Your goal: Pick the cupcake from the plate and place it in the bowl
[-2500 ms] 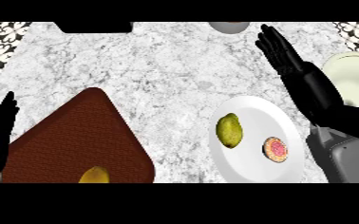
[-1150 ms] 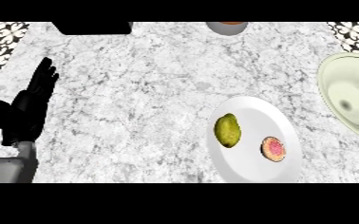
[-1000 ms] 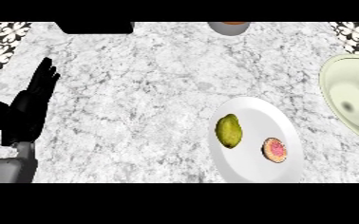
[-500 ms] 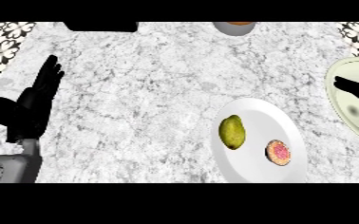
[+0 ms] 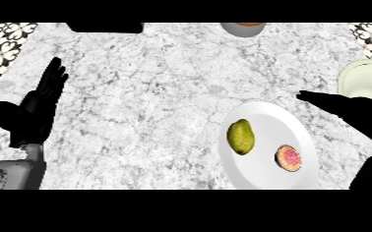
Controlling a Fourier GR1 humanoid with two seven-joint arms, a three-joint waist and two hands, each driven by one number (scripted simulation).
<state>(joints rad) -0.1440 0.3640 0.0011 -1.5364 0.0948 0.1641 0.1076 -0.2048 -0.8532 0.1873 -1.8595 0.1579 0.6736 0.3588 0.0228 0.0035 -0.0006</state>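
At the left edge the left hand (image 5: 38,109) rests open, fingers straight and pointing up. On the marble counter (image 5: 145,93) lies a white plate (image 5: 258,120) bearing a yellow-green fruit (image 5: 241,136) and, nearer its right rim, the cupcake (image 5: 288,158), small, round, pink-topped, dark-edged. The right hand (image 5: 347,109) hovers just beyond the plate's upper right rim, fingers extended, holding nothing. A pale bowl (image 5: 356,77) sits at the right edge.

Bowl (image 5: 357,78) cut off by right edge; only left part of rim seen. Right hand (image 5: 349,109) cut by right edge, palm and forearm largely out of view; only straight fingers shown. Grey cup (image 5: 242,28) at top cropped, only lower part shown, contents not identifiable. Dark object (image 5: 106,27) at top left cropped, kind not determinable. Patterned areas (image 5: 15,39) at upper corners partly shown. Left forearm (image 5: 20,172) cut at lower left.
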